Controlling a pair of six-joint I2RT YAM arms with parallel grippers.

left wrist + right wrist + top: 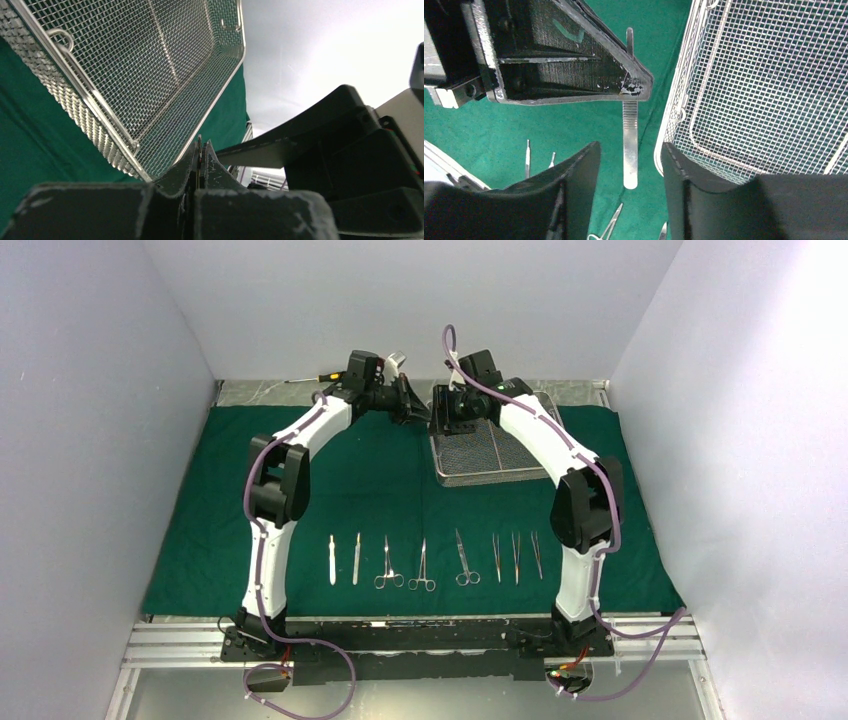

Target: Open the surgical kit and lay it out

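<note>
1. Left gripper point(201, 150), upper centre of the top view: clenched on a ribbed steel handle point(630, 125) hanging over the green cloth point(340, 480). We judge the pinch shallow, so the handle may swing or drop.
2. Right gripper point(630, 147): released, close by. We fear it may knock the handle or the mesh tray point(672, 107) at right.
3. The handle's top shows above the left fingers, so we can tell it is a scalpel handle.

white arms point(318, 425) with black joints point(280, 480), purple cables point(447, 340).

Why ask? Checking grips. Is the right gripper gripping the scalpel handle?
No, the right gripper is open; the scalpel handle hangs from the left gripper.
</note>
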